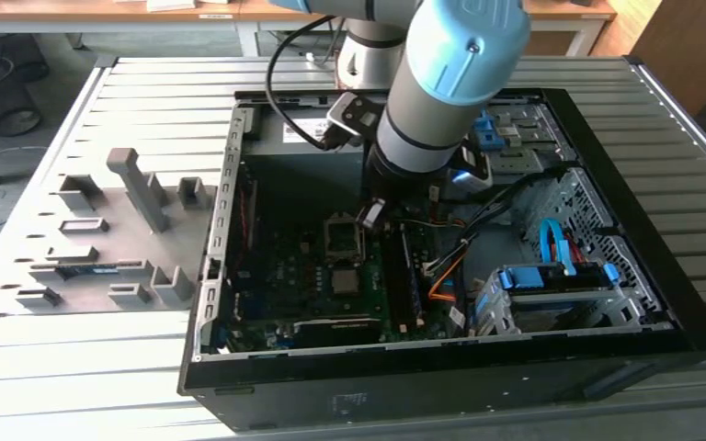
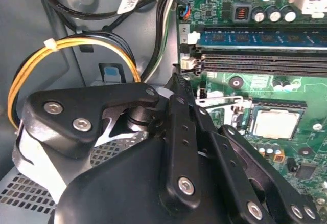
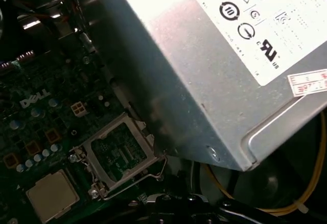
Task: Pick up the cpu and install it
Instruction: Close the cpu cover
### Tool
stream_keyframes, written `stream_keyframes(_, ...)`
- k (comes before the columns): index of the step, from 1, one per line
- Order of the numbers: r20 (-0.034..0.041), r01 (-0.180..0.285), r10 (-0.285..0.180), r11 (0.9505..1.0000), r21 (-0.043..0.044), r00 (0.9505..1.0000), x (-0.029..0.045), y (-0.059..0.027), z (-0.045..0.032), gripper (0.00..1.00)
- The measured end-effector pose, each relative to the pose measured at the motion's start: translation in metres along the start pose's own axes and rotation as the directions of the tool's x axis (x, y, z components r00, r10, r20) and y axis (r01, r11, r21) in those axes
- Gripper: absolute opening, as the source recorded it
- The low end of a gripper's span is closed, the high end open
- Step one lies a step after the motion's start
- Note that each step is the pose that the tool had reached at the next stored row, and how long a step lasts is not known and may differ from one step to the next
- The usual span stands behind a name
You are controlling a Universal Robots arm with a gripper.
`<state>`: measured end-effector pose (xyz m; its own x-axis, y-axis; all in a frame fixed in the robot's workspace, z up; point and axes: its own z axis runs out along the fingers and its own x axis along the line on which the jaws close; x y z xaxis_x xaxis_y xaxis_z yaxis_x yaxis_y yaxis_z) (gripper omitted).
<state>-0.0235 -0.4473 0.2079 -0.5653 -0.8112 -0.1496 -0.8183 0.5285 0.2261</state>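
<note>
The cpu [image 1: 345,280] is lying flat on the motherboard [image 1: 279,285], silver top up, seated in the socket [image 1: 341,231]. That's one cpu and one socket, and in the first wrist view the socket's opened metal frame shows bare circuit board through it.

The gripper [image 1: 373,213] hangs just by the socket, apart from the cpu, and it's closed. One arm [image 1: 451,64] comes down into the case above the socket.

One big grey power supply box [image 3: 204,81] sits near the socket, and one yellow cable bundle [image 2: 30,75] loops close by. A bank of memory slots [image 2: 265,63] runs near the socket, one of them holding a blue stick.

All of that is inside one black computer case [image 1: 451,372], lying open on a ribbed metal table [image 1: 84,386]. Well apart from the socket, toward the exterior view's left, there's one grey fixture plate [image 1: 96,266] with a bunch of blocks on it, and I can't get a clean count of those. Wooden desks [image 1: 108,11] stand past the table at the back of the room.
</note>
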Motion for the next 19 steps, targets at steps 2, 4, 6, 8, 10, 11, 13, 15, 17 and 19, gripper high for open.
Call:
stream_keyframes(2,0.0090,0.000,0.000,1.0000,-0.0057,1.0000,0.0014,-0.0004,0.0007,0.10)
stream_keyframes(4,0.0193,0.000,0.001,0.9999,-0.0124,0.9998,0.0025,-0.0002,0.0012,0.10)
stream_keyframes(6,0.0257,-0.001,0.001,0.9999,-0.0165,0.9997,0.0039,0.0009,0.0020,0.10)
stream_keyframes(8,0.0272,-0.002,0.003,0.9999,-0.0170,0.9996,0.0044,0.0005,0.0044,0.10)
stream_keyframes(10,0.0275,-0.004,0.004,0.9999,-0.0167,0.9996,0.0050,0.0000,0.0070,0.10)
stream_keyframes(11,0.0277,-0.005,0.005,0.9999,-0.0166,0.9996,0.0053,-0.0001,0.0082,0.10)
stream_keyframes(13,0.0280,-0.006,0.007,0.9998,-0.0163,0.9996,0.0059,-0.0001,0.0104,0.10)
stream_keyframes(15,0.0283,-0.007,0.008,0.9998,-0.0161,0.9996,0.0066,0.0001,0.0122,0.10)
stream_keyframes(17,0.0281,-0.007,0.008,0.9998,-0.0160,0.9996,0.0075,0.0009,0.0130,0.10)
stream_keyframes(19,0.0280,-0.007,0.008,0.9998,-0.0160,0.9996,0.0075,0.0009,0.0131,0.10)
